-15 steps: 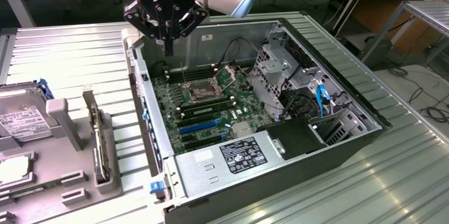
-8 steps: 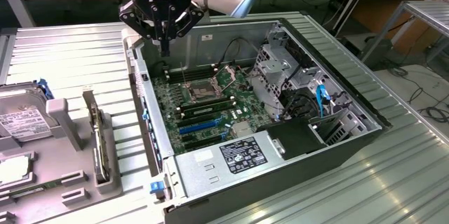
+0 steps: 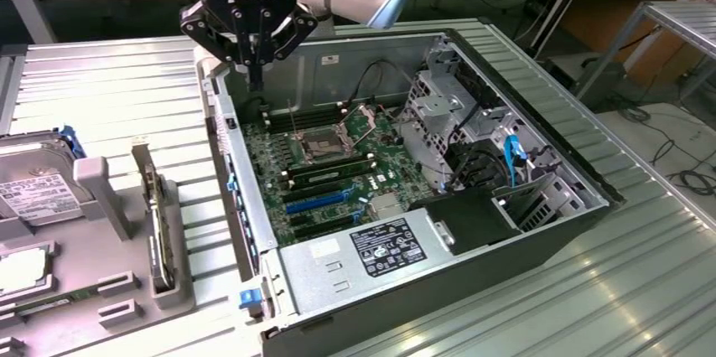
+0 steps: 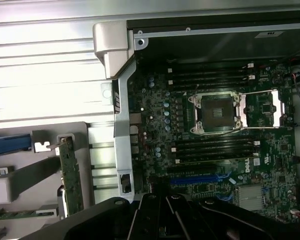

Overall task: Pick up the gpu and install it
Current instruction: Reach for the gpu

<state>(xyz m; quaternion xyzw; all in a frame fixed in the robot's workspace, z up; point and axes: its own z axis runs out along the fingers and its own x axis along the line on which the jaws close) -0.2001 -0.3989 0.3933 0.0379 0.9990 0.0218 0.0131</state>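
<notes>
The gpu (image 3: 158,221) stands on edge in a slot of the grey holder (image 3: 104,192) at the exterior view's left, its silver bracket end up. In the wrist view the gpu (image 4: 70,175) appears as a thin green board beside the case wall. My gripper (image 3: 255,79) hangs above the open computer case's rear corner, well away from the gpu, shut with nothing between its fingers. Its dark fingers (image 4: 166,220) meet over the motherboard (image 4: 215,150). A blue expansion slot (image 4: 200,179) lies on the board just past the fingertips.
The open computer case (image 3: 537,147) holds the motherboard (image 3: 324,164), an empty CPU socket (image 3: 319,146), a drive cage (image 3: 448,114) and a power supply (image 3: 375,248). A hard drive (image 3: 39,194) and a memory stick (image 3: 56,300) rest in the holder. Ribbed metal table (image 3: 123,80) surrounds everything.
</notes>
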